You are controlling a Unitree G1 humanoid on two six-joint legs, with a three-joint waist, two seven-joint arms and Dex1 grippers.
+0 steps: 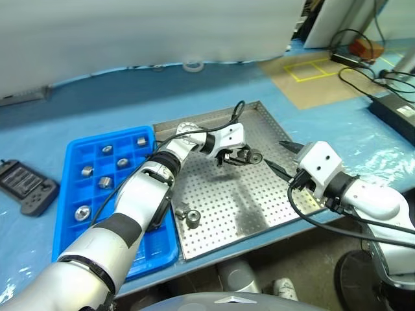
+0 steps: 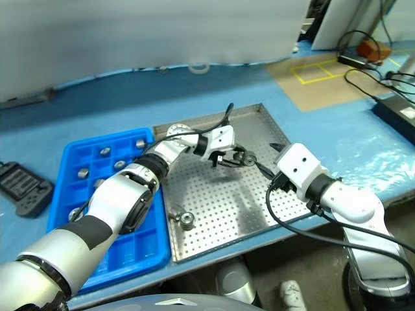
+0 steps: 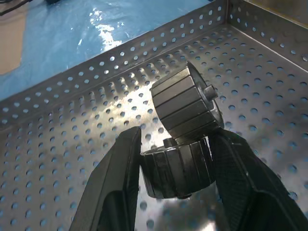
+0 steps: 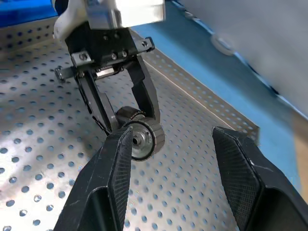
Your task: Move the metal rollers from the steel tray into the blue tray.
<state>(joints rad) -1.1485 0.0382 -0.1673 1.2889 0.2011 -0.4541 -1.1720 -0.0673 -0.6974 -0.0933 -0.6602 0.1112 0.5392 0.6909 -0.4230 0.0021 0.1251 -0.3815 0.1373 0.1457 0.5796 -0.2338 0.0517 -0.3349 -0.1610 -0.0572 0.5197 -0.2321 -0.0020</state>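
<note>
My left gripper (image 1: 241,156) hangs over the back of the steel tray (image 1: 259,201), shut on a metal roller (image 3: 178,171). A second roller (image 3: 185,108) sits against the held one at the fingertips. My right gripper (image 1: 284,159) is open just right of them, its fingers pointing at the held roller (image 4: 143,140) without touching it. Two more rollers lie near the steel tray's front left corner. The blue tray (image 1: 71,194) lies to the left of the steel tray, with several rollers (image 1: 104,182) in its compartments.
A black controller (image 1: 26,184) lies left of the blue tray. A tape roll (image 1: 192,65) rests at the table's back. Cables and a black box (image 1: 395,110) lie at the far right, beside cardboard (image 1: 318,81) marked with yellow tape.
</note>
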